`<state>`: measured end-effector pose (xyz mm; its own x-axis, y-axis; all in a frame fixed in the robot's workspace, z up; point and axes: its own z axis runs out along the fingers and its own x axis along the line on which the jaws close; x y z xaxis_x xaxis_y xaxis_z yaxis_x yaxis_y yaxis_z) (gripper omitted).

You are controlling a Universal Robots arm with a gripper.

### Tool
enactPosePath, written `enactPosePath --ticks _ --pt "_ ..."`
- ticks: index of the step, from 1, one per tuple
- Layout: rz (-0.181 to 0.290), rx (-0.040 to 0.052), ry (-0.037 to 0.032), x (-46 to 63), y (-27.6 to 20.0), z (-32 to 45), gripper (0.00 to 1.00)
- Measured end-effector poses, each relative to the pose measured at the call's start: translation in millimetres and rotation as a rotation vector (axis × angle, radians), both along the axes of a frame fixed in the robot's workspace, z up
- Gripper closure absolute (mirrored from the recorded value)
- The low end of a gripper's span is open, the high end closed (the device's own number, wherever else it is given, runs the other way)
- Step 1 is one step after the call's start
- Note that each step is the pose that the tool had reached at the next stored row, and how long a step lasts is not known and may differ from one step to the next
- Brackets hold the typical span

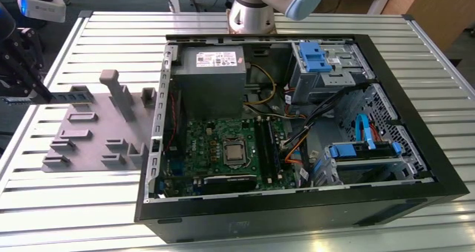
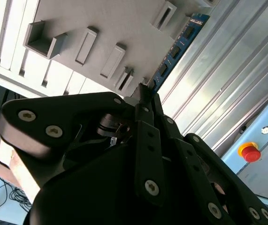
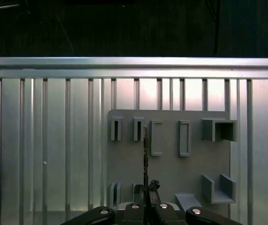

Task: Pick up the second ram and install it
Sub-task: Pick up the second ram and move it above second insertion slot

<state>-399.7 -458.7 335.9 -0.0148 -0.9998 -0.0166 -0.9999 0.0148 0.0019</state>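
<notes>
Holding the second ram (image 2: 178,47) by its middle, pinched between the black fingers (image 2: 148,133), closed narrow on its board. Seen in the second wrist view as a blue-green stick with dark chips, and in the first wrist view edge-on, as a thin dark ram (image 3: 145,150). Hanging over the edge of the grey holder tray (image 3: 171,173), close to its narrow slots (image 3: 138,129) and running in line with them. Under the tray, a slatted aluminium bench (image 1: 104,207). Just beside the tray (image 1: 93,135), on the exterior view's right, an open computer case (image 1: 260,224) with its green motherboard (image 1: 215,135) exposed. Well apart from the tray, past the bench edge, a red button (image 2: 250,152) on a pale box.
</notes>
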Motion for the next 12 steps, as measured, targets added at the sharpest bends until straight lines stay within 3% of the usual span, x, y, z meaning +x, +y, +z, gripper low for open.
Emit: enactPosePath --ticks 12 --pt "0.000 0.0000 0.0000 0.0 0.0 8.7 0.86"
